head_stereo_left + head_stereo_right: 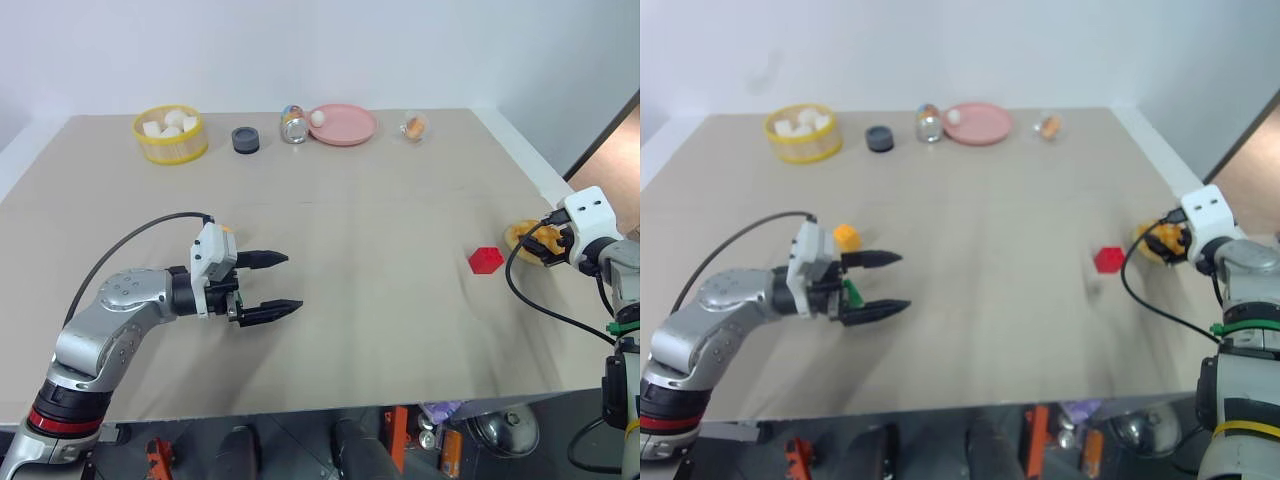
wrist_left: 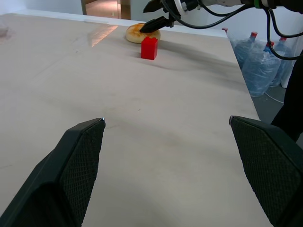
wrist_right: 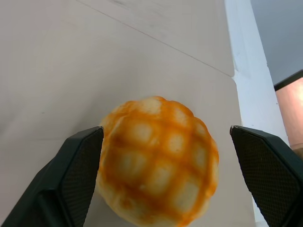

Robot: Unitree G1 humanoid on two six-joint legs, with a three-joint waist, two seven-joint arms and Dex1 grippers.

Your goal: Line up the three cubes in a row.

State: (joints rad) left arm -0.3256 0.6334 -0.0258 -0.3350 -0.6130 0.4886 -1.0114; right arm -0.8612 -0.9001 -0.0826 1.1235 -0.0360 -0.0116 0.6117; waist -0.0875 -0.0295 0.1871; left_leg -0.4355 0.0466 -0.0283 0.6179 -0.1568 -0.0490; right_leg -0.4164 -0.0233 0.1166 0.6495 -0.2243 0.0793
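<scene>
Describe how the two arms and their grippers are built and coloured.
Left arm: silver-grey rounded segments, a red ring low down, a white wrist block, a black cable looping over. Left gripper: two black tapered fingers with cross-hatched pads. Right gripper: black fingers, white wrist block, black cables.

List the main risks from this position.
1. The right gripper stands open around the bun, not a cube; closing would likely grab the wrong thing.
2. The bun lies close to the table edge, so a nudge might push it off.
3. The red cube sits far from the yellow-orange cube and green cube beside the open left gripper.
</scene>
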